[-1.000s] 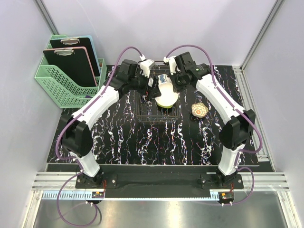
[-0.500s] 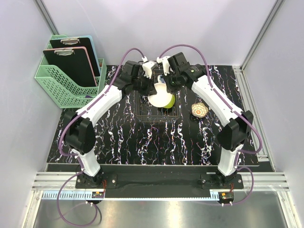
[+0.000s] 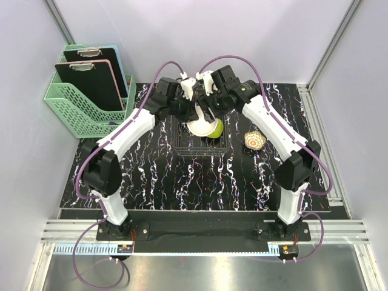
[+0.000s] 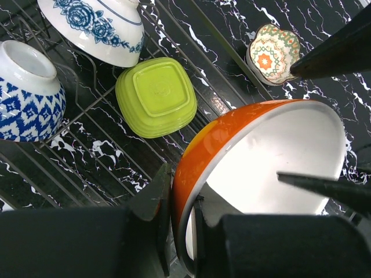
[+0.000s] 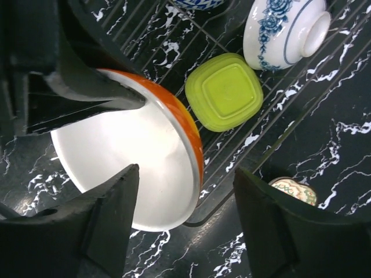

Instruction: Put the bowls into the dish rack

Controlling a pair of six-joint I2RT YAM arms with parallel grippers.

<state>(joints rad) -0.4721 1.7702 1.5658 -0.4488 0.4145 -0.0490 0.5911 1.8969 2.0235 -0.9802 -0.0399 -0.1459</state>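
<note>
The orange bowl (image 3: 199,127), white inside, hangs tilted over the dish rack (image 3: 182,145). My left gripper (image 4: 181,191) is shut on its rim, one finger outside and one inside. My right gripper (image 5: 185,174) stands open, its fingers either side of the bowl's (image 5: 133,150) far edge and not touching it. In the dish rack (image 4: 75,145) a lime green bowl (image 4: 156,95) lies upside down beside two blue-and-white bowls, one floral (image 4: 95,23) and one with a geometric pattern (image 4: 26,92). From above, both grippers meet over the rack's back half.
A small patterned dish (image 3: 254,140) sits on the black marbled mat right of the rack. A mint green basket (image 3: 85,112) with clipboards stands at the back left. The two grippers meet closely above the rack.
My left gripper closed on the orange bowl's rim, then my right gripper opened and let go of it. The bowl shifted slightly left over the rack.
</note>
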